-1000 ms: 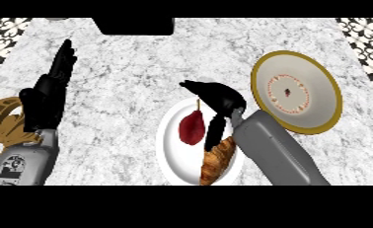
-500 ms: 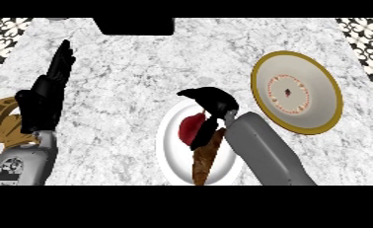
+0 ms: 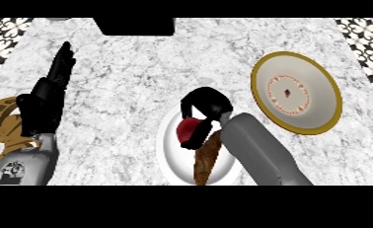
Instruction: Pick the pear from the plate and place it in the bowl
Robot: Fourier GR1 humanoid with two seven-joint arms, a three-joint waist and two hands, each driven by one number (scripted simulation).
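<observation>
A dark red pear lies on a white plate at the lower middle of the counter. My right hand arches over the pear from the right. Its thumb and fingers curl round the fruit and hide its right side. The pear still rests on the plate. A pale bowl with a gold rim stands to the right, apart from the plate. At the left edge my left hand rests open, fingers pointing up.
A brown pastry lies on the same plate just below the pear, beside my right forearm. A black block sits at the counter's far edge. A tan wicker thing shows at the left edge.
My right hand has come down and a little toward me onto the pear, and its fingers have curled round it. The pear, bowl and left hand have stayed put.
</observation>
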